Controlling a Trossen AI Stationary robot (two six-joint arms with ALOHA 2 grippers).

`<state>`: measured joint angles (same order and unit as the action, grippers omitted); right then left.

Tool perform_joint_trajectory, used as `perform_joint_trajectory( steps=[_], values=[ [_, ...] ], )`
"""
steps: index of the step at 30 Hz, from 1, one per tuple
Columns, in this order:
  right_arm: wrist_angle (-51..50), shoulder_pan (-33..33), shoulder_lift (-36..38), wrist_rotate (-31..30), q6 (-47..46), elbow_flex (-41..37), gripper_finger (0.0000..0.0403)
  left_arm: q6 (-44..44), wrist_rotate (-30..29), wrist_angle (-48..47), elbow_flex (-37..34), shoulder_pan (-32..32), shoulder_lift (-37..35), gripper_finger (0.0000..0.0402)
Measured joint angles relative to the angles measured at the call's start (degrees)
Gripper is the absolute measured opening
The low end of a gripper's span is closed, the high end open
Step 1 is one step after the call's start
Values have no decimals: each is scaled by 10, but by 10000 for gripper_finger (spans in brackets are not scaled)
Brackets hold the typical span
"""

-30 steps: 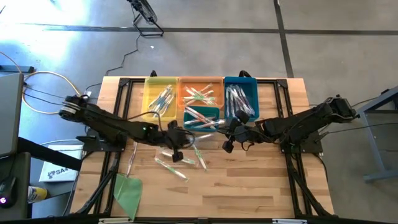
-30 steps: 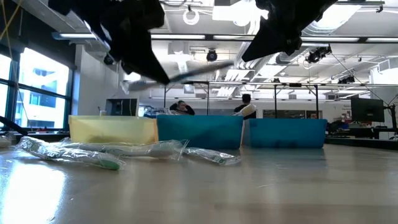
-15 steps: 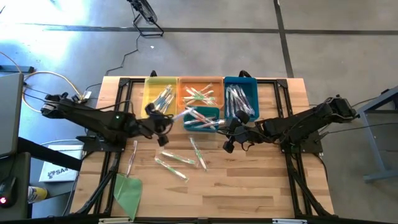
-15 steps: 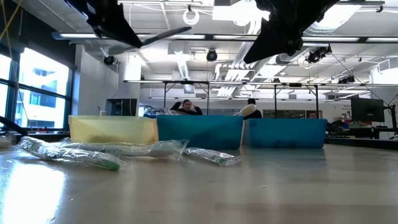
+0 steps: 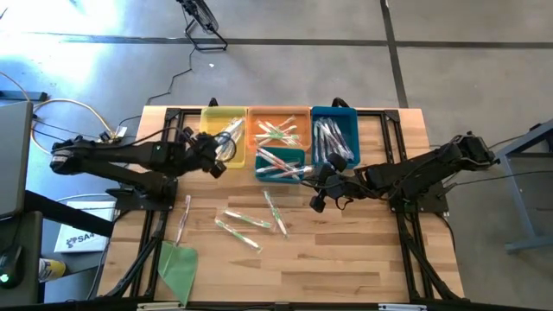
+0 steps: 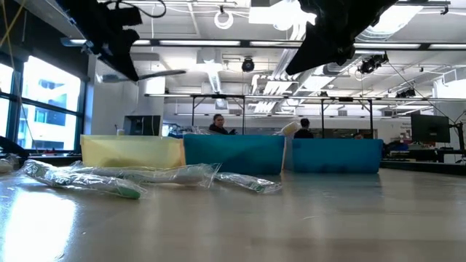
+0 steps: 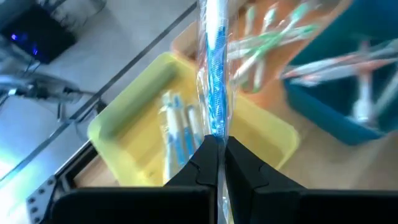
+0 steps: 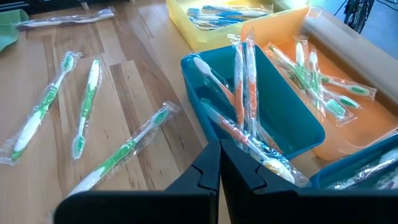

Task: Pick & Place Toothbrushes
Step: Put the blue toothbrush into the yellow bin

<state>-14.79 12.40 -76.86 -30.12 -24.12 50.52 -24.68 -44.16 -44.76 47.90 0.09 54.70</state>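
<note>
With the yellow bin (image 5: 221,131) as your reference, your left gripper (image 5: 219,152) hangs over that bin's near edge, its fingers (image 7: 198,167) pinched tight on a blue toothbrush (image 7: 214,93) in a clear wrapper. Through the left wrist camera, that brush juts forward from the fingertips, above the yellow bin's inside, where a few more blue-accented brushes (image 7: 176,129) already lie.

Beside the yellow bin sits the orange bin (image 5: 278,126), holding green-accented brushes (image 5: 276,131). A small teal bin (image 5: 282,164) stands just in front of the orange one, carrying pink-and-orange brushes (image 8: 244,87), some poking over its rim. Farthest from the yellow bin in the row is the blue bin (image 5: 335,134), filled with pale brushes.

Your right gripper (image 5: 318,200) waits in front of the blue bin, close to the teal bin's corner, clenched on nothing.

Loose wrapped toothbrushes (image 5: 246,221) with green accents lie on the wooden table (image 5: 346,259) in front of the yellow and orange bins. One more brush (image 5: 184,218) rests off to the left of that cluster, and a flat green sheet (image 5: 179,268) sits nearer the table's front edge.
</note>
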Motion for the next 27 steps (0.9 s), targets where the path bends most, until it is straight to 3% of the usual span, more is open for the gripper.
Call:
perform_joint_trajectory(
  steps=[12, 21, 27],
  values=[
    [-4, 0, 0, 0, 4, 0, 4, 24, 20, 5, 0, 163, 47, 10],
    [-15, 0, 0, 0, 4, 0, 4, 54, 33, 92, 0, 232, 150, 11],
    [-17, 0, 0, 0, 1, 0, 4, 49, 62, 94, 0, 270, 222, 11]
  ],
)
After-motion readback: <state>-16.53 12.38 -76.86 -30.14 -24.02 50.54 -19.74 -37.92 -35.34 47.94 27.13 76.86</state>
